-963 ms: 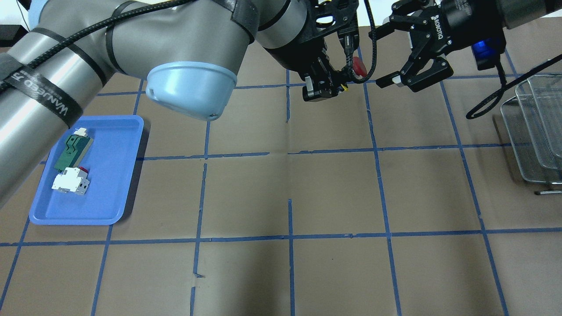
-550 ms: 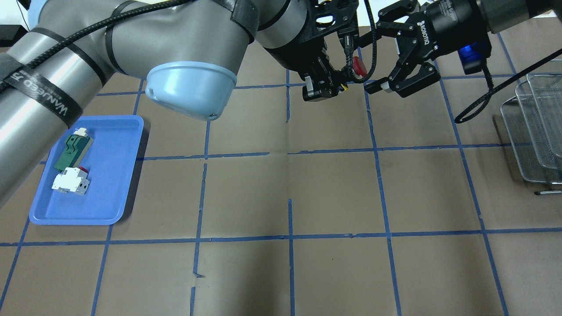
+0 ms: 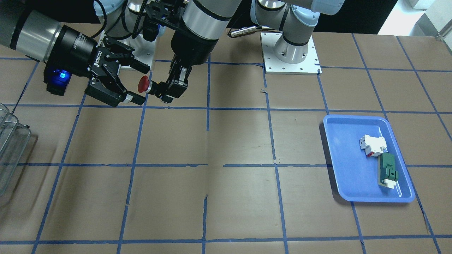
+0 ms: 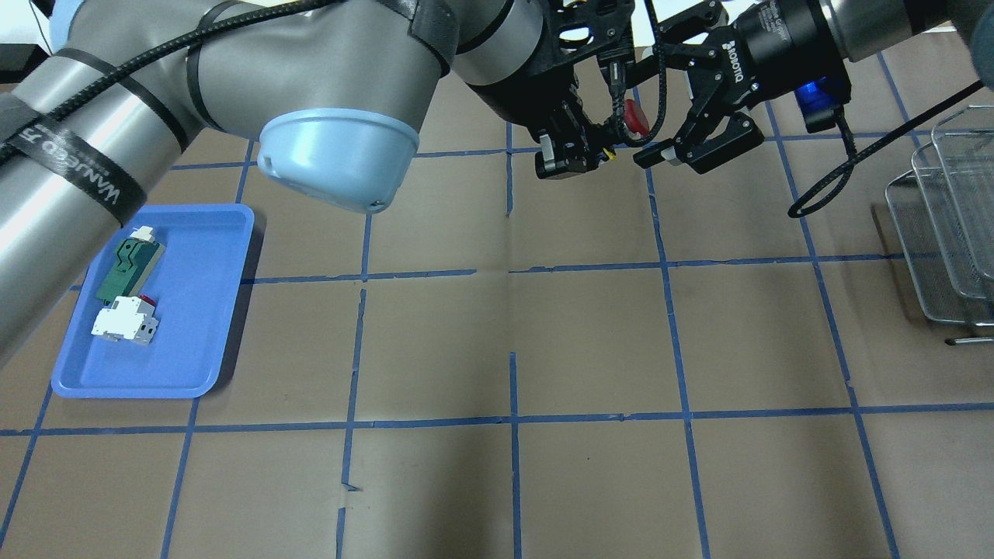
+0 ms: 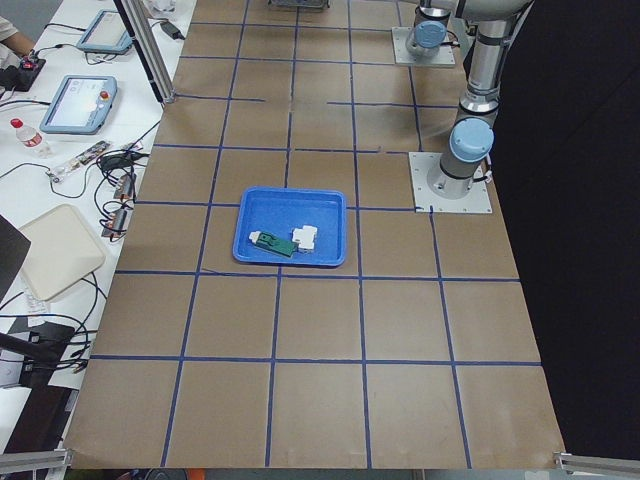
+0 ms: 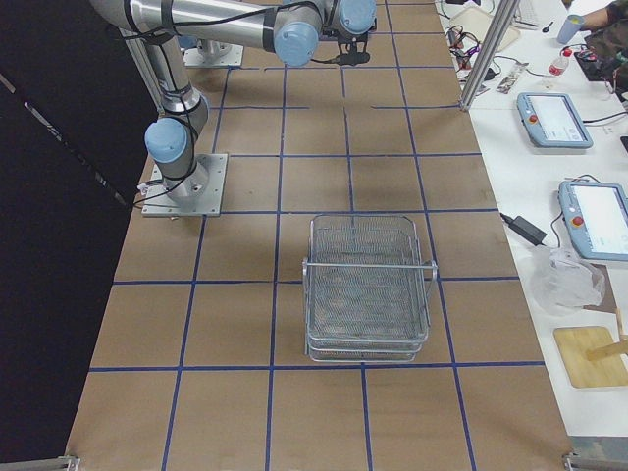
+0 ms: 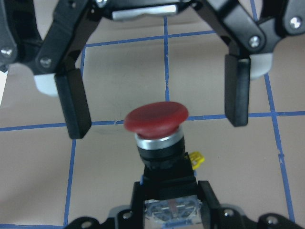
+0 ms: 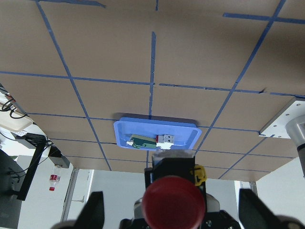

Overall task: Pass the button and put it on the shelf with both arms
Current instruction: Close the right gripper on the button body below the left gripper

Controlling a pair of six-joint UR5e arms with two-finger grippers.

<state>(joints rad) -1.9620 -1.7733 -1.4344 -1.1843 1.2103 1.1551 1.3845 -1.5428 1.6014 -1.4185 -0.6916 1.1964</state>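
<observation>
Over the table [image 4: 590,341], well out in front of the robot's base, the left tool [image 3: 166,90] is clamped on the button [image 3: 143,85] by its rear block. It holds the button clear of the surface, with the red cap pointing at the right tool [image 3: 137,83]. The right tool's fingers [image 7: 78,102] are spread wide, one on each side of the cap, and neither touches it. The shelf [image 6: 368,285] stands on the table on the robot's right, well apart from both tools. A blue tray [image 4: 202,341] on the robot's left holds a green part [image 4: 130,268] and a white block [image 4: 124,320], which lie just beside each other.
</observation>
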